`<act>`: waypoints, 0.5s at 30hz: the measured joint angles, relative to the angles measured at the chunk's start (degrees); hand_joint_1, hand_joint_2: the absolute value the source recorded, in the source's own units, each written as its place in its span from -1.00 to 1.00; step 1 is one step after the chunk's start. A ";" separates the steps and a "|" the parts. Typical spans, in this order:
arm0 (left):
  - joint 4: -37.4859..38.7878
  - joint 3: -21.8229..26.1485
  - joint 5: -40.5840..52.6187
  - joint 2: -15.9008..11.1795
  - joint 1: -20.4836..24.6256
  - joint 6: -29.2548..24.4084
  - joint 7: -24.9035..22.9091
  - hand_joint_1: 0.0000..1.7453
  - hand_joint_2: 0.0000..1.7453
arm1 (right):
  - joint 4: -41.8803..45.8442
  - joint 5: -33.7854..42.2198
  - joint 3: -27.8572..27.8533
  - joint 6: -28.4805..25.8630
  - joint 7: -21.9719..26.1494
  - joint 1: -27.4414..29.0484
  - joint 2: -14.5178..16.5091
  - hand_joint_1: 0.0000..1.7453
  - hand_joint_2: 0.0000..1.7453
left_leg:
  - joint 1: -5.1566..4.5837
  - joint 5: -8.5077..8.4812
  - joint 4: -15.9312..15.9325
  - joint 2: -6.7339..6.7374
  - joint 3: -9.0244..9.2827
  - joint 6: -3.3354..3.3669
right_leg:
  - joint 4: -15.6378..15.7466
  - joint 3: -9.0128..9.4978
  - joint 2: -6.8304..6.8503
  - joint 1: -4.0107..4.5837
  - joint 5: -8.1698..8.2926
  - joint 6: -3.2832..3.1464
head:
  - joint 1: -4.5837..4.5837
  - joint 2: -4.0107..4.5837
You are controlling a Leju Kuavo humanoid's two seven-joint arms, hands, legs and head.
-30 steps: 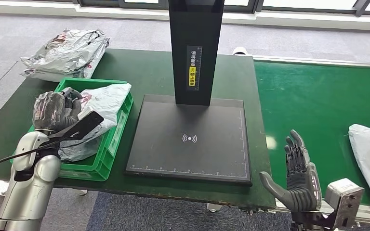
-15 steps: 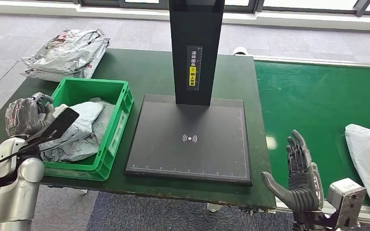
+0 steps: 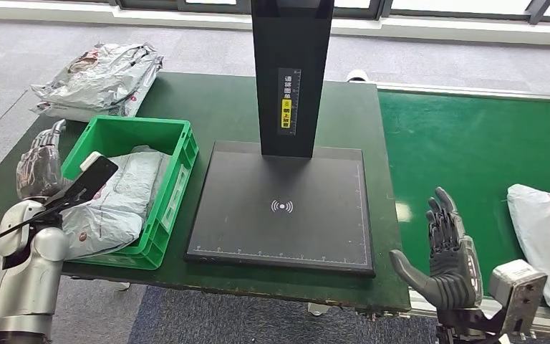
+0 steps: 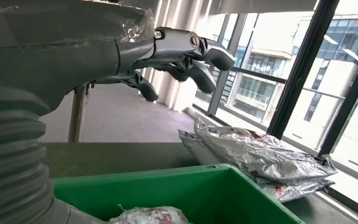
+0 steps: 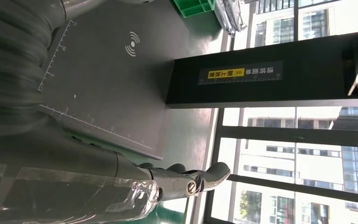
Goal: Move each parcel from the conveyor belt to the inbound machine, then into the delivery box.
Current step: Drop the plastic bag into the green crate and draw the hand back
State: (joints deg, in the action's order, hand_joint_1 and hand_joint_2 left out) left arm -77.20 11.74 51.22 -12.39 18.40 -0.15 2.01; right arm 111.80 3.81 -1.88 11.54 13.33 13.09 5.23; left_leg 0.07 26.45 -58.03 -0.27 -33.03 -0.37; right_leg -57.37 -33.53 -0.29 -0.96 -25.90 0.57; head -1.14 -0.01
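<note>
Left hand [image 3: 39,163] empty, fingers spread, just outside the green box [image 3: 174,192] at its 9 o'clock. Grey parcel [image 3: 118,199] lies in the box. Right hand [image 3: 447,258] empty, fingers apart, at scanner's [image 3: 283,206] 4 o'clock. White parcel [image 3: 544,240] on belt [image 3: 473,150] at 3 o'clock.

floor [image 3: 458,57]: grey carpet | windows [image 4: 307,84]: tall, dark frames, daylight | table [image 3: 215,107]: dark green

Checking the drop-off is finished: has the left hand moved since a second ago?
Yes. The left hand has pulled out of the green bin to its outer side, leaving the parcel inside.
</note>
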 joint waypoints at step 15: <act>-8.74 1.28 -54.40 4.79 -2.36 22.14 7.10 -1.00 1.00 | -2.22 -1.59 -0.38 -0.03 -1.92 -2.55 -0.42 -1.00 1.00 | -0.01 0.02 0.00 0.12 -0.02 0.01 | 0.01 0.00 -0.11 -0.02 0.05 -0.03 | -0.02 -0.01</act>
State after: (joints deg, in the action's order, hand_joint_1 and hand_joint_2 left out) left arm -85.94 13.01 -3.19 -7.60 16.04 21.99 9.11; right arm 109.58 2.22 -2.26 11.51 11.41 10.54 4.81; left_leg 0.05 26.46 -58.04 -0.15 -33.04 -0.37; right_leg -57.36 -33.53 -0.40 -0.98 -25.85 0.55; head -1.16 -0.02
